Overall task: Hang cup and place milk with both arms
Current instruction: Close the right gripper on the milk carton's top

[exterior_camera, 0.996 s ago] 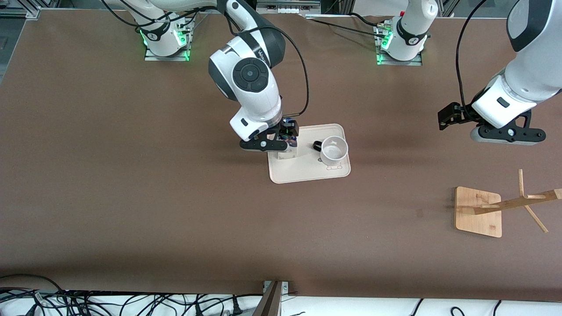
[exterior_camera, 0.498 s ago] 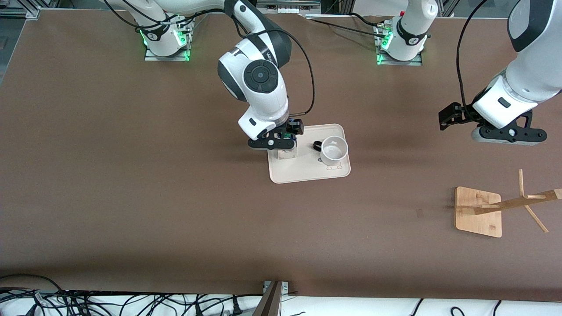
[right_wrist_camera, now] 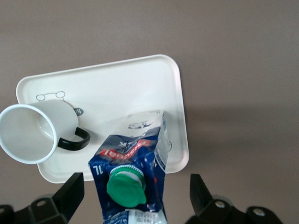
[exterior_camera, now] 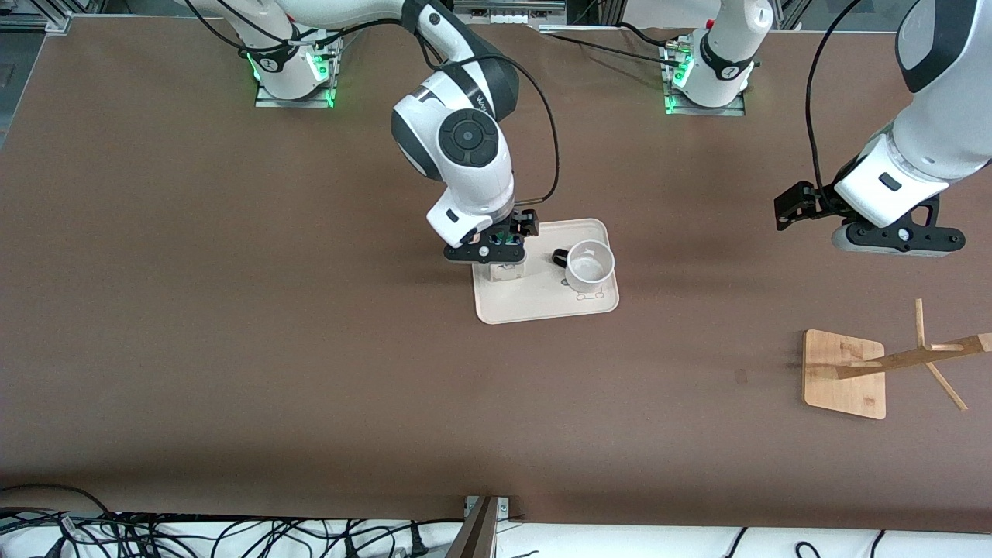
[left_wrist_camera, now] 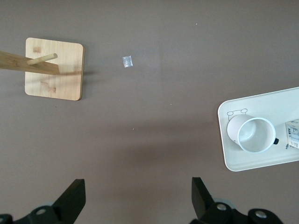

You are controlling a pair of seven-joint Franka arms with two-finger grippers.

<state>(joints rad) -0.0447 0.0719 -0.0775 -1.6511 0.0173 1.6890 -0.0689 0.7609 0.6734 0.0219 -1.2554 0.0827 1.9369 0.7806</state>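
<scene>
The milk [exterior_camera: 508,271] [right_wrist_camera: 133,172], a blue and white carton with a green cap, stands upright on a cream tray [exterior_camera: 542,304] [right_wrist_camera: 117,86]. My right gripper [exterior_camera: 488,249] [right_wrist_camera: 135,193] hovers open just above it, one finger on each side of the cap, touching nothing. The cup [exterior_camera: 590,264] [right_wrist_camera: 29,133] [left_wrist_camera: 254,135], white with a black handle turned toward the milk, stands upright on the same tray, toward the left arm's end. My left gripper [exterior_camera: 893,236] [left_wrist_camera: 137,198] hangs open and empty over bare table.
A wooden mug rack [exterior_camera: 845,374] [left_wrist_camera: 54,69] with slanted pegs stands toward the left arm's end, nearer the front camera than the tray. A small scrap [left_wrist_camera: 127,61] lies on the table beside it. Cables [exterior_camera: 232,535] run along the front edge.
My right gripper has shifted toward the left arm's end and now sits more squarely over the milk. The left arm has not moved.
</scene>
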